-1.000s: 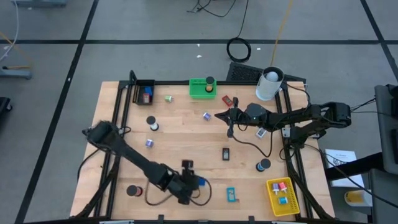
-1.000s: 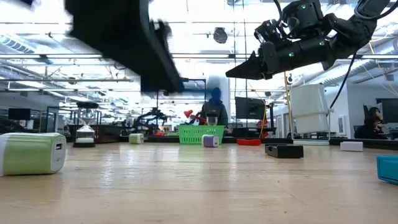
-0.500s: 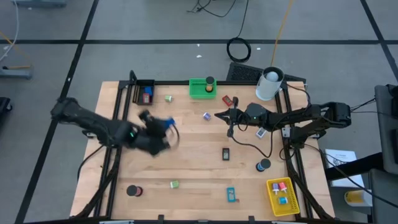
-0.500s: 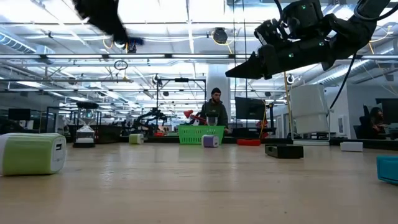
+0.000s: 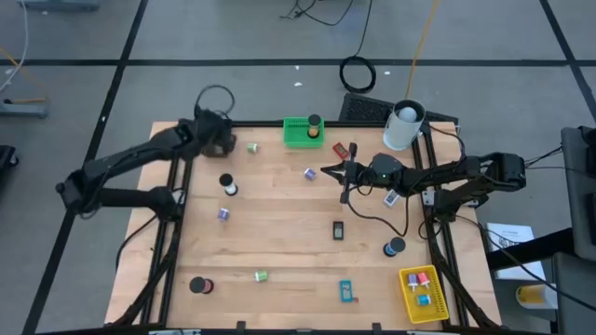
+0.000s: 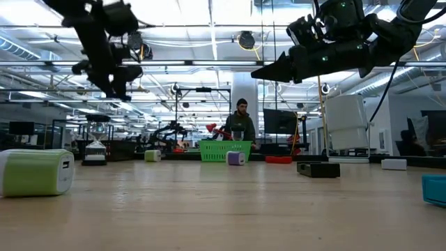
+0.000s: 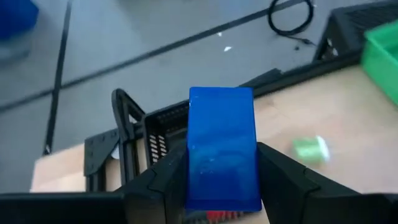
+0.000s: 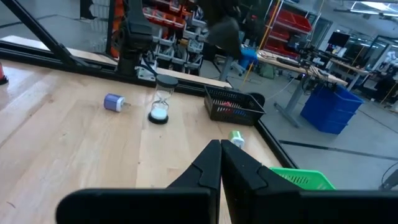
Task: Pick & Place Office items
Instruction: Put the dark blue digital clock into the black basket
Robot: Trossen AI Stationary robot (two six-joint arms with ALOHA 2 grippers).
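A blue rectangular block [image 7: 222, 143] sits between the fingers of my left gripper [image 5: 218, 140], which hangs above the black bin [image 7: 163, 126] at the table's far left corner. My right gripper [image 5: 326, 171] is shut on nothing, held level above the table right of centre. Loose office items lie on the wood: a green-and-white block [image 5: 252, 147], a purple-and-white block [image 5: 223, 214], a second green-and-white block [image 5: 262, 275], a black-capped hourglass [image 5: 197, 286], a cyan piece [image 5: 347, 290] and a red block [image 5: 340, 149]. My left gripper pinches the blue block by its two long sides [image 7: 194, 174] between its two fingers [image 7: 163, 182]. The block sticks out ahead of the fingertips, lengthwise along them. The fingers slant downward toward the far left corner. The block is lifted clear, above the black bin.
A green bin [image 5: 298, 133] stands at the far edge with a black-capped hourglass in it. A white cylinder [image 5: 404, 126] is at the far right, and a yellow bin [image 5: 424, 293] at the near right. A small hourglass [image 5: 226, 184] stands left of centre.
My left gripper has swung from the table's near edge to the far left corner, rising and rolling on the way, with the blue block still between its fingers. My right arm has stayed where it was.
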